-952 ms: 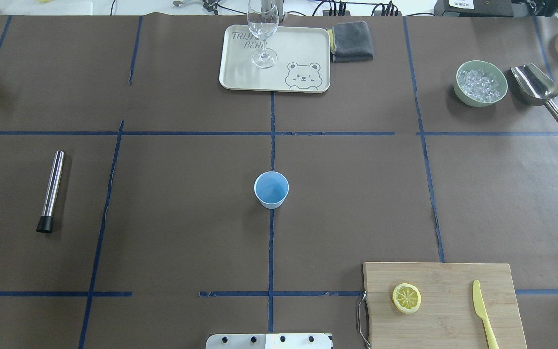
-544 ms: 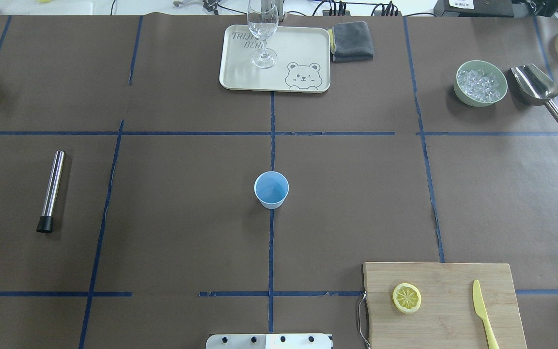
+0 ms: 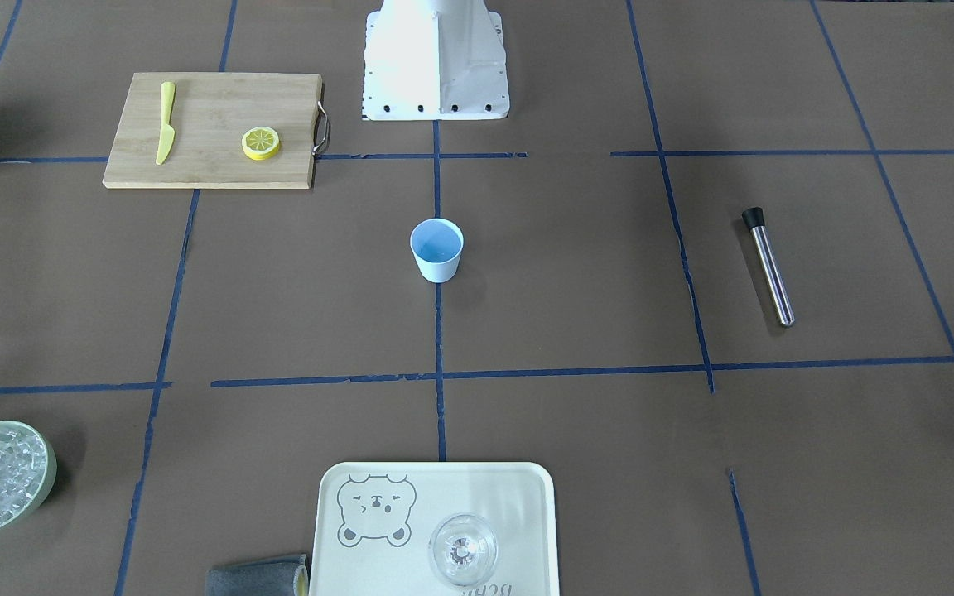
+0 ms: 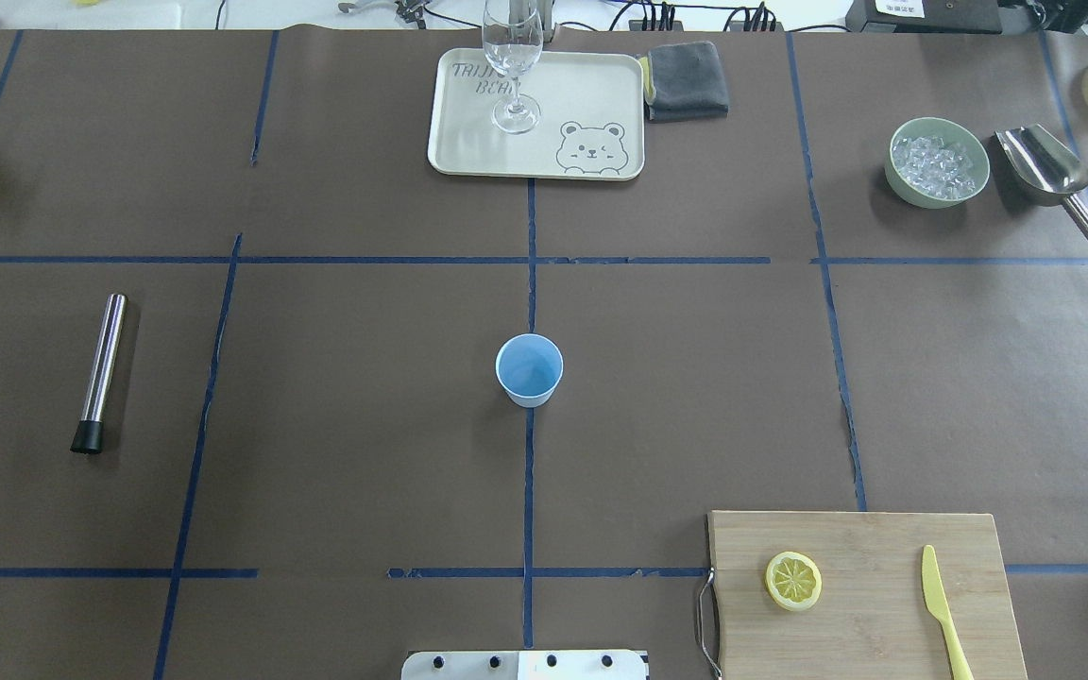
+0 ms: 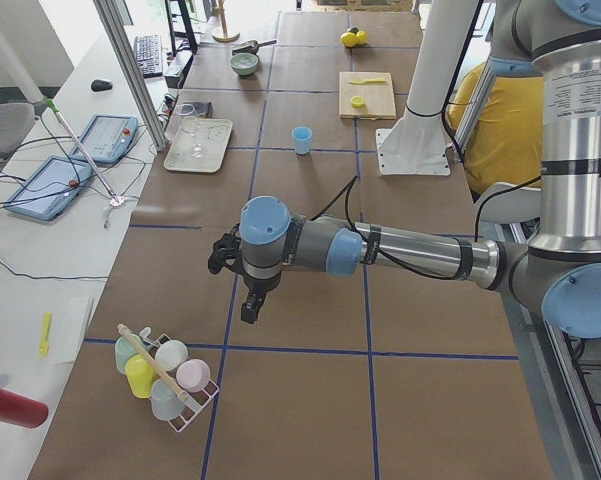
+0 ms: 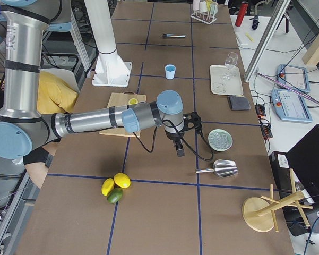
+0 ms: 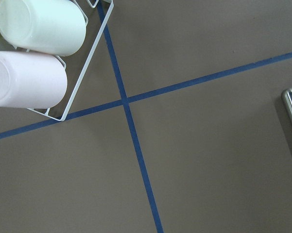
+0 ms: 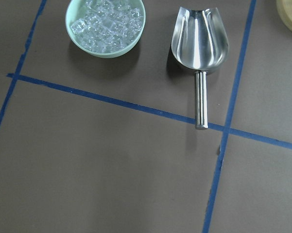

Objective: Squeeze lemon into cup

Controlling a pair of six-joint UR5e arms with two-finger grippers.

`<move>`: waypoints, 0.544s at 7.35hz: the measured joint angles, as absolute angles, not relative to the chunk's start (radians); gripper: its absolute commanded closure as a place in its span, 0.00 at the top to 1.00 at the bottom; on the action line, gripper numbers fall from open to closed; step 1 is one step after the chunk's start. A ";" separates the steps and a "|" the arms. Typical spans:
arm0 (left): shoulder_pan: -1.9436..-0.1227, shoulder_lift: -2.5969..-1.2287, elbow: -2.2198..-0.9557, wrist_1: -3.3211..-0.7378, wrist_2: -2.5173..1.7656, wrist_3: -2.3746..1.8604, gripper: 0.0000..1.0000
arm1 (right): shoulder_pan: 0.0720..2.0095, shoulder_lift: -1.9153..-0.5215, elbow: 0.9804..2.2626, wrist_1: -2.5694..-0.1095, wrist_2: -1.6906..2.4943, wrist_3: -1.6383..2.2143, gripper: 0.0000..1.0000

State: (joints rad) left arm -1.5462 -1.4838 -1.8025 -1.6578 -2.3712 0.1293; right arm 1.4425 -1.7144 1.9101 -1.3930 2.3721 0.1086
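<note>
The lemon [image 4: 793, 580] slice lies cut face up on a wooden cutting board [image 4: 875, 633] at the near right; it also shows in the front view [image 3: 262, 142]. The light-blue cup [image 4: 529, 369] stands upright at the table's middle, and shows in the front view [image 3: 436, 248] too. My left gripper [image 5: 248, 305] hangs over the table's far left end, near a rack of cups. My right gripper [image 6: 179, 151] hangs over the right end, near the ice bowl. Both show only in side views, so I cannot tell whether they are open or shut.
A yellow toy knife [image 4: 943, 614] lies on the board. A tray [image 4: 591, 94] with a clear glass [image 4: 512, 66] stands at the back. A green bowl of ice [image 4: 938, 161] and a steel scoop [image 4: 1049, 179] are at back right. A steel rod [image 4: 102, 370] lies at left.
</note>
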 measured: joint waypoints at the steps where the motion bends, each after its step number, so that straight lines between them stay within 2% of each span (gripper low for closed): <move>1: -1.546 -1.484 -1.797 -1.663 -2.370 0.126 1.00 | 1.402 -1.714 1.915 -1.333 2.368 0.157 0.97; 4: -1.549 -1.448 -1.768 -1.662 -2.371 0.124 1.00 | 1.249 -1.713 2.052 -1.241 2.304 0.429 1.00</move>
